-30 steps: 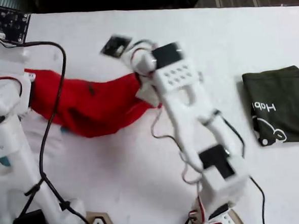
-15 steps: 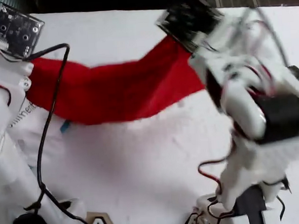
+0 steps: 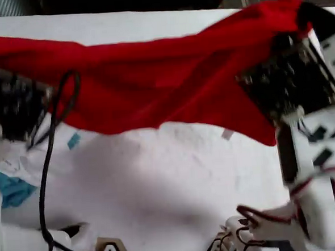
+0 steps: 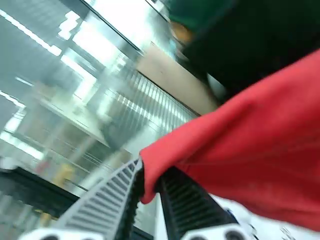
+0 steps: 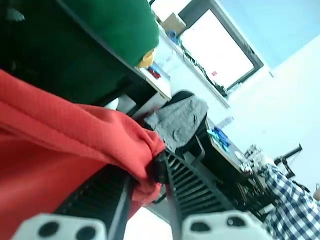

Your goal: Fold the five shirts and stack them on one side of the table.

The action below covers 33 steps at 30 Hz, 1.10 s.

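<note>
- I am holding the red shirt (image 3: pixel 154 86) up off the table (image 3: pixel 159 183), stretched between the two arms, presumably so it spreads open before I lay it down to fold.
- The left gripper (image 4: pixel 150 176) is pinching one end of the cloth, its jaws pressed together on a bunched edge so the fabric is not slipping out.
- The right gripper (image 5: pixel 150 169) is clamping the opposite end the same way, with a wad of red fabric between its jaws.
- The shirt is sagging in the middle above the far half of the table.
- A patch of blue cloth (image 3: pixel 12 189) is lying near the left arm, possibly another shirt waiting.
</note>
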Motion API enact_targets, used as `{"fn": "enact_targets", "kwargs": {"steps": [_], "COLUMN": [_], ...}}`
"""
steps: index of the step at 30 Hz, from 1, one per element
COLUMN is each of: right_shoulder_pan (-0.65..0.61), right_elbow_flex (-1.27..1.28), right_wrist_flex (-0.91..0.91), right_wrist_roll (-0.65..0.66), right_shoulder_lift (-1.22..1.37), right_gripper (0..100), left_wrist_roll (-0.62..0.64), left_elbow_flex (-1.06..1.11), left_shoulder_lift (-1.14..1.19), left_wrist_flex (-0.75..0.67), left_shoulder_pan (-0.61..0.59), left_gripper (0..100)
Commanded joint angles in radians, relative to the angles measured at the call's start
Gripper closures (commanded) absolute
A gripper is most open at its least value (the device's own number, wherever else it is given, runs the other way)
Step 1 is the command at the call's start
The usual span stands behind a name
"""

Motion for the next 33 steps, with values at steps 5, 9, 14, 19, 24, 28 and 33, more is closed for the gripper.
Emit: {"fn": "enact_targets", "kwargs": {"steps": [5,9,14,19,24,28,33], "right_shoulder_pan": [0.077,0.122,0.16,0.154,0.154,0.154,0.154], "right_elbow_flex": [-0.015,0.017,0.252,0.611,0.868,0.977,1.033], "right_wrist_flex": [0.018,0.019,0.021,0.019,0.018,0.018,-0.016], "right_wrist_roll": [0.006,0.006,0.038,0.112,0.118,0.118,0.114], "right_shoulder_lift": [-0.113,-0.171,-0.321,-0.555,-0.719,-0.776,-0.782], "right_gripper": [98.1,98.1,98.1,98.1,98.1,98.1,98.1], "left_wrist_roll": [-0.009,-0.012,-0.097,-0.095,-0.071,-0.008,-0.003], "left_elbow_flex": [-0.245,-0.368,-0.443,-0.463,-0.413,-0.33,-0.244], "left_shoulder_lift": [-0.013,-0.013,-0.013,-0.015,-0.015,-0.015,-0.015], "left_wrist_flex": [-0.005,-0.005,0.006,0.034,0.034,0.035,0.035], "left_shoulder_pan": [0.002,0.001,-0.001,-0.002,-0.002,-0.002,-0.001], "left_gripper": [98,98,98,98,98,98,98]}}
